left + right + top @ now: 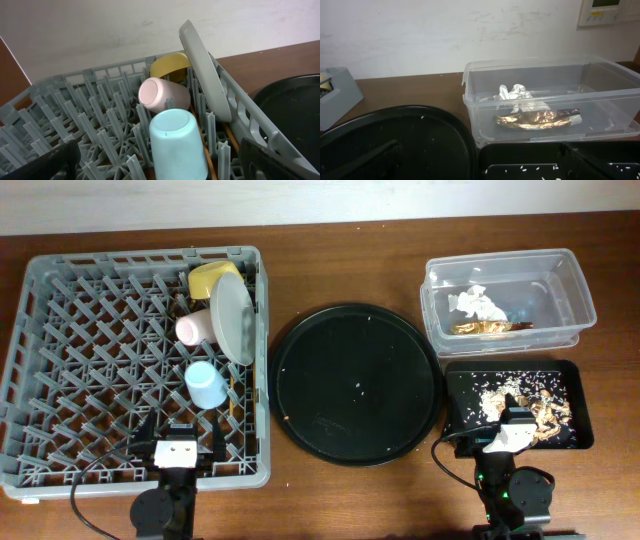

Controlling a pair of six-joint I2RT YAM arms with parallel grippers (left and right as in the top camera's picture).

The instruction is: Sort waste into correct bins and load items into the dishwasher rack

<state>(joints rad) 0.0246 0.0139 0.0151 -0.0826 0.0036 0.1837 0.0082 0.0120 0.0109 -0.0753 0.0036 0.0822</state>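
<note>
Landmark: the big round black tray (355,385) in the middle of the tabletop.
Dishwasher rack (90,350): just left of the round tray.
Plate (232,320): in the rack on the side nearest the round tray. It stands on its edge and leans. Its long way runs from near to far.
Yellow bowl (212,277): on its edge in the rack corner that is far and closest to the round tray.
Pink cup (193,328): lies on its side, with its flat bottom pointing away from the round tray.
Light-blue cup (205,383): bottom up and tipped a bit.
Chopsticks (233,139): low in the rack by the wall nearest the round tray. They point from near to far.
Clear tub (575,290): right of the round tray, on the far side.
Tissue (478,302): in the tub.
Foil wrapper (490,327): lies flat in the tub, with its long way side to side.
Shallow black tray (583,395): right of the round tray, on the near side.
Food scraps (520,385): spread out in the shallow tray.
Left gripper (180,430): jaws wide apart and holding nothing, over the near part of the rack.
Right gripper (479,161): jaws wide apart and holding nothing, over the shallow tray.
</note>
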